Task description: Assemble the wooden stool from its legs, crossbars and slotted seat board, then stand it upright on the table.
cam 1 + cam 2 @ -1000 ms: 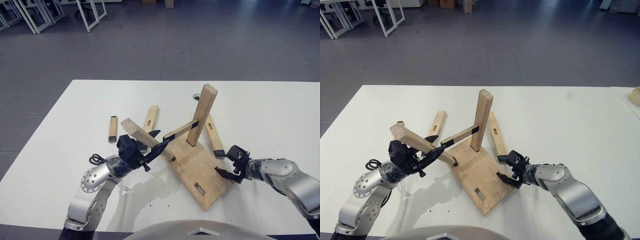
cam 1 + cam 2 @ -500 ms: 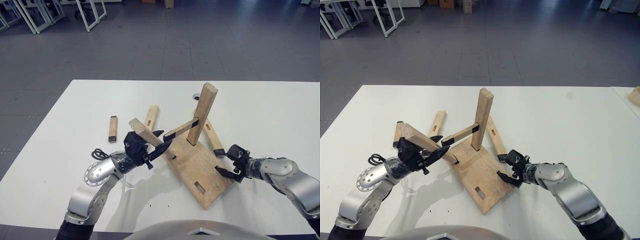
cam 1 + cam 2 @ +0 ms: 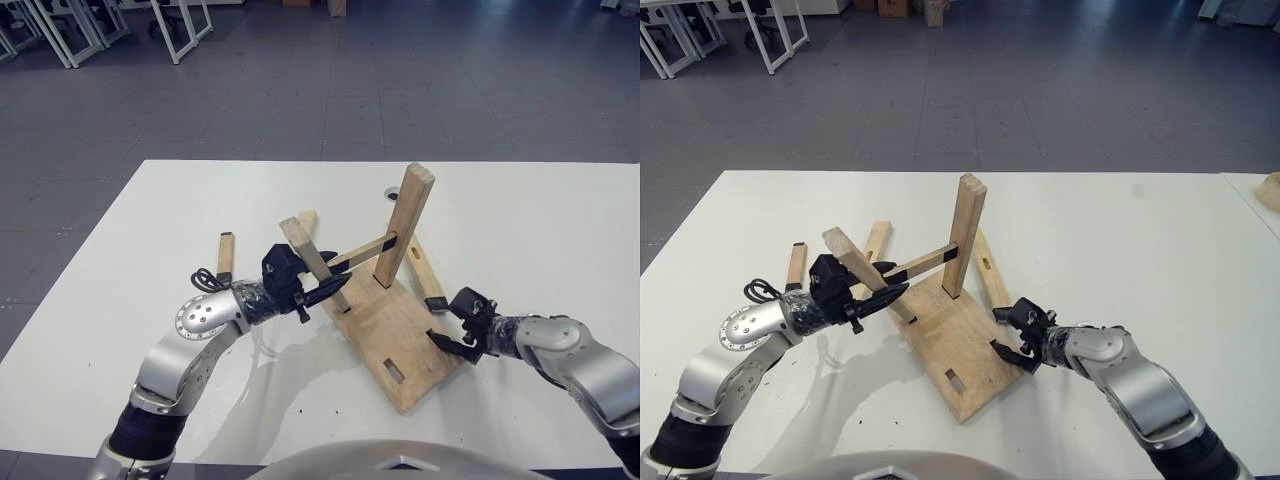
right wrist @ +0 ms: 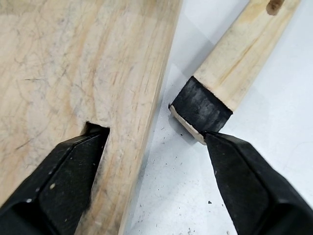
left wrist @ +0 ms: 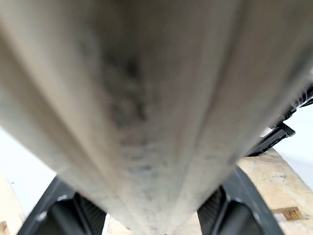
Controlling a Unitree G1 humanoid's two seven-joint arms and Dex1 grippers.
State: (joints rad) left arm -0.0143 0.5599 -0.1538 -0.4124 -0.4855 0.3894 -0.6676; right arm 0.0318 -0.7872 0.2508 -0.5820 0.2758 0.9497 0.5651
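The slotted seat board [image 3: 395,325] lies tilted on the white table [image 3: 540,230]. One leg [image 3: 404,225] stands upright in it, and a crossbar [image 3: 362,253] runs left from that leg. My left gripper [image 3: 322,284] is shut on a second leg [image 3: 303,250], which leans steeply with its lower end at the board's left edge; this leg [image 5: 137,98] looms close in the left wrist view. My right gripper [image 3: 445,327] is open astride the board's right edge [image 4: 146,98]: one finger [image 4: 54,196] rests by a slot, the other [image 4: 249,191] hangs over the table.
A loose leg with a black cap [image 4: 203,110] lies just right of the board. Another leg [image 3: 876,240] lies behind the held one, and a short bar [image 3: 226,255] lies to the left. A round hole [image 3: 393,195] sits in the table farther back.
My left arm has swung the held leg rightward and more upright, bringing it close to the crossbar. The right gripper has stayed at the board's edge.
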